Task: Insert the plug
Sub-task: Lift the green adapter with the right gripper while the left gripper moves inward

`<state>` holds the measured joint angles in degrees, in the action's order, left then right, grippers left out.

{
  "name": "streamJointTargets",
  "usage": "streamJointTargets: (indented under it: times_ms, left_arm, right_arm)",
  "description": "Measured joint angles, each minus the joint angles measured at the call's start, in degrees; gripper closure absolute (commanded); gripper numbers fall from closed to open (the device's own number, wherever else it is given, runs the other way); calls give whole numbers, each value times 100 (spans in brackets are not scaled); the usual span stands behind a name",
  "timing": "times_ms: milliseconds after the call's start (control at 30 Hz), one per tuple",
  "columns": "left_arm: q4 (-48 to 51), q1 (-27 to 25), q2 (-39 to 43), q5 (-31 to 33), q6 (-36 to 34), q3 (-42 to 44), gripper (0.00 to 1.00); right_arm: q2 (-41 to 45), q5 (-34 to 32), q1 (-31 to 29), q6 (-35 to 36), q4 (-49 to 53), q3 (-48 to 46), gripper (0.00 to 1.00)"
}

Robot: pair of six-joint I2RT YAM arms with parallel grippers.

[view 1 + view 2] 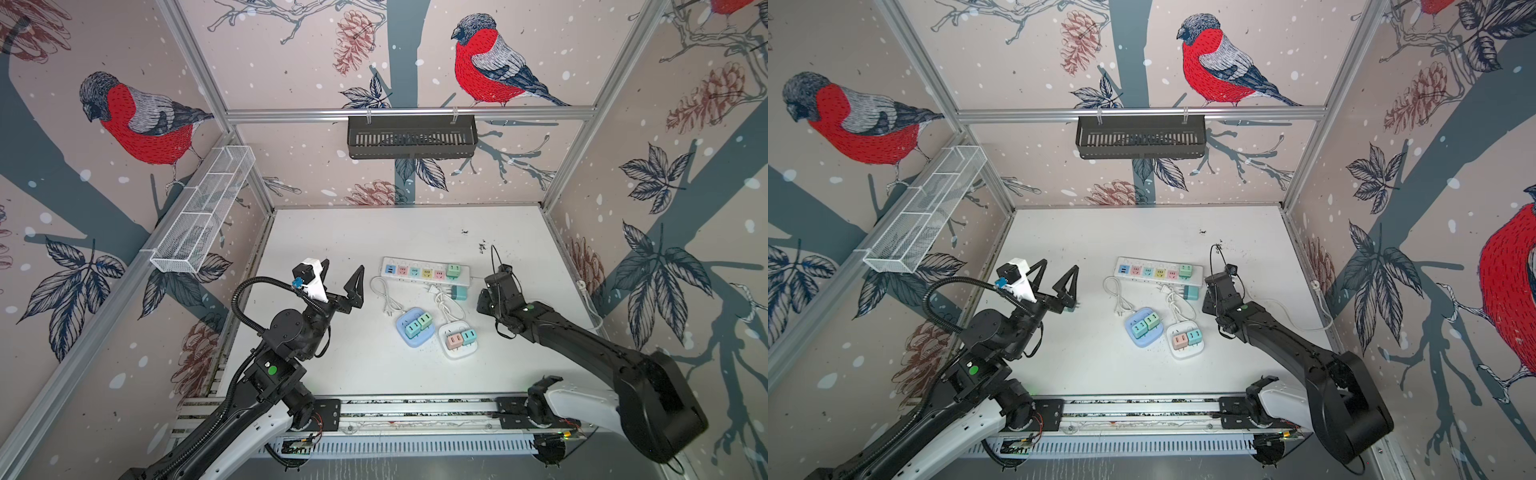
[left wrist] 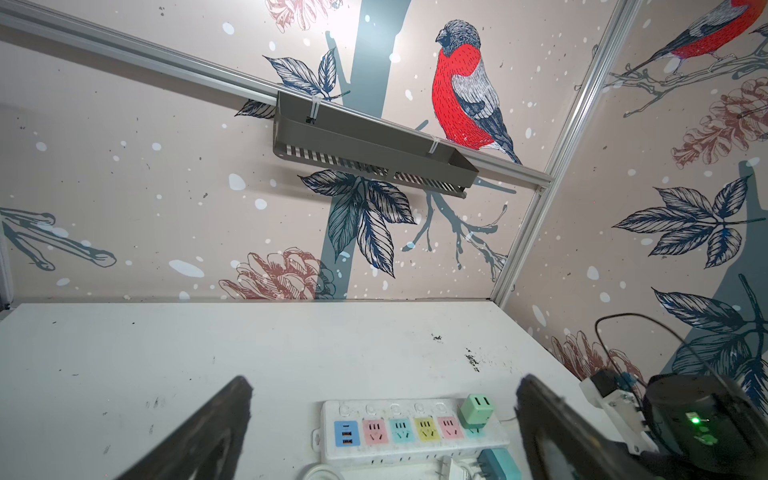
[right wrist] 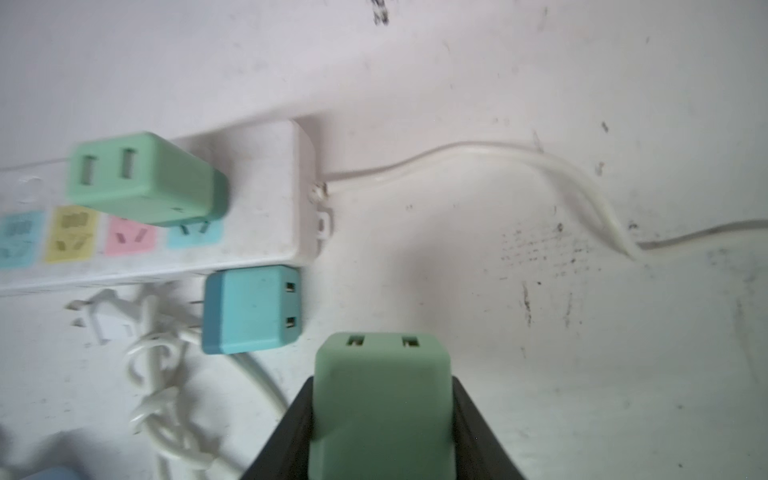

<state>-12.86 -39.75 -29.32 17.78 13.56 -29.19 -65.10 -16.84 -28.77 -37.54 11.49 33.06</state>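
Note:
In the right wrist view my right gripper is shut on a pale green plug, held between the black fingers above the table, off the right end of the white power strip. Another green plug stands in the strip's end socket. A teal plug lies on its side against the strip. In both top views the right wrist hides the held plug. My left gripper hangs open and empty, left of the strip.
A blue square adapter and a white one, each with two plugs in it, lie in front of the strip among looped white cables. The strip's cord trails right. A black basket and a wire basket hang on the walls.

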Motion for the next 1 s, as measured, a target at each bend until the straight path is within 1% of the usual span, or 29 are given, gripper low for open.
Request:
streamJointTargets:
  times_ms: [200,300,367,467,600,733,833,867,933,1000]
  left_arm:
    - [157,0,-103,-127,15,-129,1]
    - [201,0,-118,-212,15,-146,2]
    - [195,0,-129,-352,15,-146,3]
    - [197,0,-199,-658,20,-170,7]
    - [205,0,-323,-1213,61,-284,10]
    - [260,0,-372,-1829,79,-332,11]
    - [271,0,-448,-2288,105,-382,12]
    - [264,0,-487,-2426,105,-391,13]
    - [271,-2,-590,-2662,114,-433,14]
    - [297,-9,-717,-2857,151,-520,16]
  right_arm:
    - [1005,-817,-964,-122,199,317,84]
    - [1318,-1185,-1486,-92,140,369,85]
    - [1462,-1475,-1845,26,63,372,86]
    - [1561,-1882,-2343,216,-181,369,87]
    - [1622,-2374,-2970,785,-925,197,90]
    - [1604,-2577,-3375,1432,-1720,-20,94]
    - [1585,-2614,-3497,1838,-2291,-133,94]
    - [1582,-2610,-3501,1956,-2441,-164,96]
    - [1582,-2524,-3512,2225,-2787,-243,97]
    - [1585,-2271,-3528,2680,-3270,-439,98]
